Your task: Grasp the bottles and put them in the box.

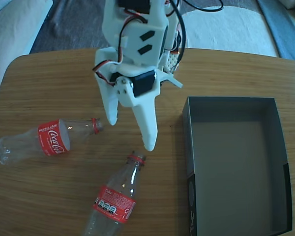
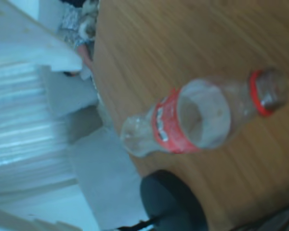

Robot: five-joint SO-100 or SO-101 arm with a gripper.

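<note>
Fingers apart on the gripper [image 1: 131, 132], hovering between two bottles: best to drop squarely over the near bottle [image 1: 37, 141] before closing.

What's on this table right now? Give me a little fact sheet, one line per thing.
table: light wood, rounded corners
left bottle: lying on its side, neck pointing right in the fixed view, no cap
near bottle: lying on the table, neck pointing up toward the gripper, no cap
box: open, nothing inside, at the right of the fixed view
gripper: white, open, holding nothing, fingertips above the table between the two bottle necks
bottles in box: none yet
</note>
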